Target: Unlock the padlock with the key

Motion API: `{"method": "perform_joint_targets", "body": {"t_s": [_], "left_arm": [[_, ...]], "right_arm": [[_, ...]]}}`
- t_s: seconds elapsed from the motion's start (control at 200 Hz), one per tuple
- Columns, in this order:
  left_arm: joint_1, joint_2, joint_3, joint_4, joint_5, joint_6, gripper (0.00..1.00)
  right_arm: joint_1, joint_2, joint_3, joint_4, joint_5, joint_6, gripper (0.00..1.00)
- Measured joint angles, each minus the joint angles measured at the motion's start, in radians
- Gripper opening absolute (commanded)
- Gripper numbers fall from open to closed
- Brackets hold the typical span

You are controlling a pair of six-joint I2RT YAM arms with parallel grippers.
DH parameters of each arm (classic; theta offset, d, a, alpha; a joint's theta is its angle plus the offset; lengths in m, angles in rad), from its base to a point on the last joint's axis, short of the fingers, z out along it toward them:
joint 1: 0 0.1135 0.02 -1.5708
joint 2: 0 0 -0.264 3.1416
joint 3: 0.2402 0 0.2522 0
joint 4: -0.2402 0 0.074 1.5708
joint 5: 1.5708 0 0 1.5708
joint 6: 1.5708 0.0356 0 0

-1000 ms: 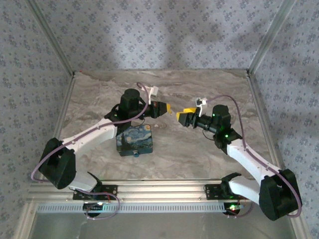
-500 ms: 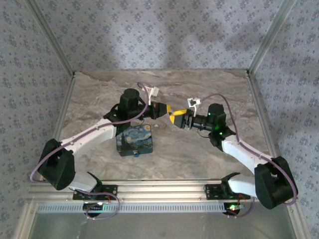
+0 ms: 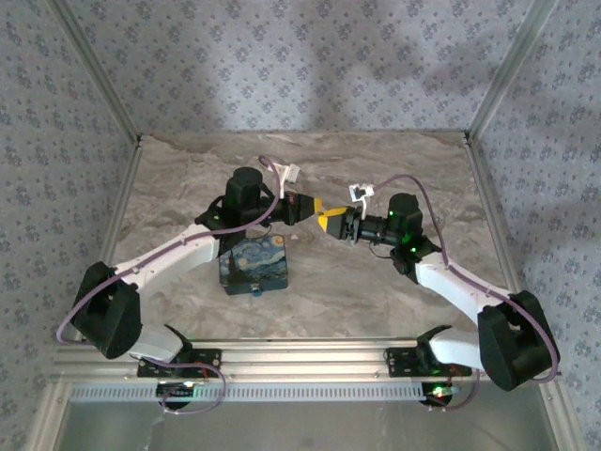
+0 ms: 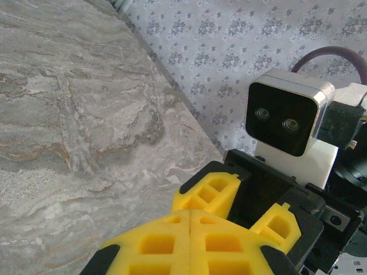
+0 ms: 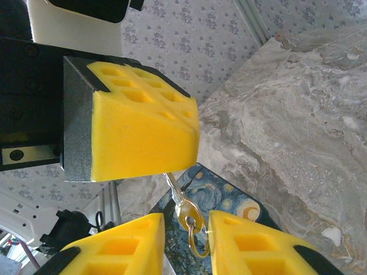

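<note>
My left gripper [image 3: 317,208] is raised over the middle of the table and shut on the key [image 5: 184,211]. I grip it by the blade, so the brass head and its ring hang below my left fingers [image 5: 143,132]. My right gripper [image 5: 186,222] meets it tip to tip, jaws open. One finger stands on each side of the key head, with a gap showing on the left side. In the left wrist view my left gripper [image 4: 190,213] is pressed shut, with the right fingers [image 4: 209,192] just beyond it. A small blue padlock [image 3: 255,290] sits at the front edge of the box.
The Starry-Night-print box [image 3: 255,263] lies on the marble table [image 3: 376,282] under my left forearm, below and left of the two grippers. Patterned walls close in the back and both sides. An aluminium rail [image 3: 300,357] runs along the near edge.
My right gripper has moved left to the left gripper's tip, and its jaws have narrowed around the key head. The left arm has stayed put.
</note>
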Motion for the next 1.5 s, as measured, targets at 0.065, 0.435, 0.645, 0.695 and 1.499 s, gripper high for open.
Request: {"method": "perform_joint_targets", "body": {"t_s": [0.065, 0.435, 0.645, 0.695, 1.499], "left_arm": [[0.000, 0.000, 0.000, 0.000, 0.000, 0.000, 0.00], [0.000, 0.000, 0.000, -0.001, -0.001, 0.000, 0.00], [0.000, 0.000, 0.000, -0.013, -0.005, 0.005, 0.18], [0.000, 0.000, 0.000, -0.016, -0.009, 0.009, 0.21], [-0.008, -0.288, -0.057, -0.678, -0.696, 0.100, 0.87]], "right_arm": [[0.001, 0.000, 0.000, -0.001, 0.000, -0.003, 0.17], [0.004, 0.000, 0.008, -0.031, 0.013, -0.023, 0.00], [0.006, 0.000, 0.013, -0.058, 0.023, -0.034, 0.00], [0.006, 0.000, 0.013, -0.066, 0.028, -0.035, 0.00], [0.006, -0.020, 0.016, -0.238, 0.168, -0.126, 0.00]]}}
